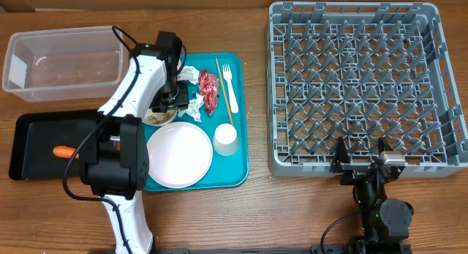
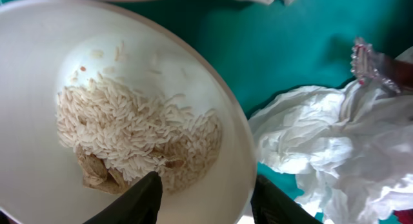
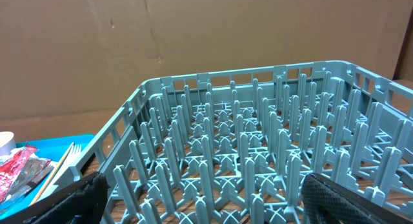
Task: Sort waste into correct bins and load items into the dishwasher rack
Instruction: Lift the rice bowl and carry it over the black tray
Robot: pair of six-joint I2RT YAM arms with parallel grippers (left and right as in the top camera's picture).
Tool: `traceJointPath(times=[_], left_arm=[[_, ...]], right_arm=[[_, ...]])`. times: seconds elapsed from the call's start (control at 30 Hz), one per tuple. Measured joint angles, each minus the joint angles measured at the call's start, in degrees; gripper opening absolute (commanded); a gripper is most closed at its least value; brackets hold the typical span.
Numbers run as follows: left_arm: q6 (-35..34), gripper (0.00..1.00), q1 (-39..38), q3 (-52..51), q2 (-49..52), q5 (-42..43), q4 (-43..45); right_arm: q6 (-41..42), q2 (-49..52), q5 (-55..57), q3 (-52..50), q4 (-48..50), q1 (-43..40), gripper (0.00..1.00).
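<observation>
**Left arm.** You have it stretched forward over the teal tray with the wrist pitched down. The left claw is set across the rim of the bowl. One finger stands inside the bowl and the other outside, with the rim passing between them. The jaws are partly apart. They do not pinch the rim.

**Right arm.** It is folded low with the right claw level. Its jaws are spread wide and hold nothing. The dishwasher rack lies directly ahead of this claw, its near wall just beside the fingertips.

**Count, as visible.**
- One each: bowl, plate, cup, fork, wooden stick, red wrapper, carrot.
- One each: clear tub, black tray, rack.
- Two crumpled napkins.

**Positions from the left claw.**
- The bowl is beneath it.
- One napkin is just beside its outer finger and the other is ahead.
- The wrapper, stick and fork are to its right.
- The plate is behind it, and the cup is behind and to the right.
- The tub is ahead and to the left.
- The black tray, which holds the carrot, is behind and to the left.

**Condition.** The bowl is white and holds a heap of pale rice. A few brown lumps sit near the inner finger. The rack is grey, with a lattice floor and upright pegs.
</observation>
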Motion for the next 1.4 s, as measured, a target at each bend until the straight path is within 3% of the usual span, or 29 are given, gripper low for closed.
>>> traceJointPath(times=[0.23, 0.33, 0.43, 0.9, 1.4], left_arm=[[0.3, 0.28, 0.0, -0.3, 0.0, 0.3, 0.2], [0.3, 0.13, -0.2, -0.3, 0.0, 1.0, 0.4], [0.7, 0.04, -0.3, -0.3, 0.0, 1.0, 0.5], [1.0, 0.04, -0.3, 2.1, 0.0, 0.3, -1.7], [-0.6, 0.04, -0.1, 27.3, 0.4, 0.7, -21.5]], right_arm=[[0.0, 0.0, 0.0, 0.0, 0.0, 0.0, 1.00], [0.0, 0.0, 0.0, 0.0, 0.0, 0.0, 1.00], [0.0, 0.0, 0.0, 0.0, 0.0, 0.0, 1.00], [0.0, 0.0, 0.0, 0.0, 0.0, 0.0, 1.00], [0.0, 0.0, 0.0, 0.0, 0.0, 0.0, 1.00]])
